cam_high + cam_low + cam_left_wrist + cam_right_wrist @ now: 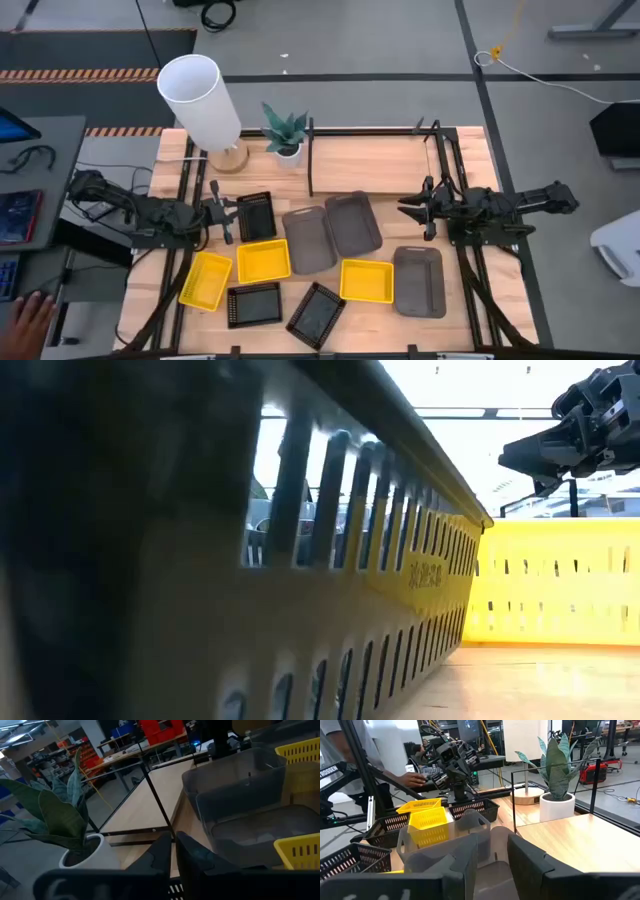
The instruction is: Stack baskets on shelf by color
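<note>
Baskets (263,260) scattered loose and mixed by colour on the table's near half, shelf (380,160) bare behind. Risk: snagging overlapped grey trays (330,232). Left gripper (222,212) and right gripper (415,208) hovering beside them, slightly parted, holding nothing.

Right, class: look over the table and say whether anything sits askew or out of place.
The baskets lie scattered at mixed angles on the table, none on the shelf. One yellow basket and one black basket sit clearly skewed, and two grey baskets overlap. Nothing looks spilled or damaged. The left gripper and right gripper hold nothing.
</note>
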Robot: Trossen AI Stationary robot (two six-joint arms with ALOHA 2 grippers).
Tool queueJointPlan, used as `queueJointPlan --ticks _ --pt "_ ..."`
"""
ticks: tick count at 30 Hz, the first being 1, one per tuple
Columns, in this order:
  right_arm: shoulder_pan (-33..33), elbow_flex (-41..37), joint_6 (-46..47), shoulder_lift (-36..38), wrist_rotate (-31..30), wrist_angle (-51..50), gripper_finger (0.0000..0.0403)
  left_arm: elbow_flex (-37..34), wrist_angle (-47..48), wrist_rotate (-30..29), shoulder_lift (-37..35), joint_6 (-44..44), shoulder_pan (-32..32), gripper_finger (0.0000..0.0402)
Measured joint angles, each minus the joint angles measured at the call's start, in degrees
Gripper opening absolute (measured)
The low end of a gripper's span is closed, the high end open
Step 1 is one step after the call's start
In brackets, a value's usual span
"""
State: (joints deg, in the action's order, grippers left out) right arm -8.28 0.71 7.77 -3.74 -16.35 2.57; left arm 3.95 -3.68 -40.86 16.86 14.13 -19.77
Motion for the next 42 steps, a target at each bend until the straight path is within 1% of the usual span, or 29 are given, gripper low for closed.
queueJointPlan --ticks 10,18,26,36,42 --pt "0.0 0.0 0.0 0.0 0.0 0.0 0.0113 0.0 0.0 0.0 0.0 0.0 0.0 0.0028" --pt "0.0 0.0 0.0 0.0 0.0 0.0 0.0113 0.0 0.0 0.0 0.0 0.0 0.0 0.0036" --pt "0.0 0.0 0.0 0.0 0.0 0.0 0.0113 0.0 0.0 0.0 0.0 0.0 0.0 0.0026" --pt "0.0 0.0 0.0 0.0 0.0 0.0 0.0113 0.0 0.0 0.0 0.0 0.0 0.0 0.0036" --pt "0.0 0.0 0.0 0.0 0.0 0.0 0.0113 0.0 0.0 0.0 0.0 0.0 0.0 0.0029"
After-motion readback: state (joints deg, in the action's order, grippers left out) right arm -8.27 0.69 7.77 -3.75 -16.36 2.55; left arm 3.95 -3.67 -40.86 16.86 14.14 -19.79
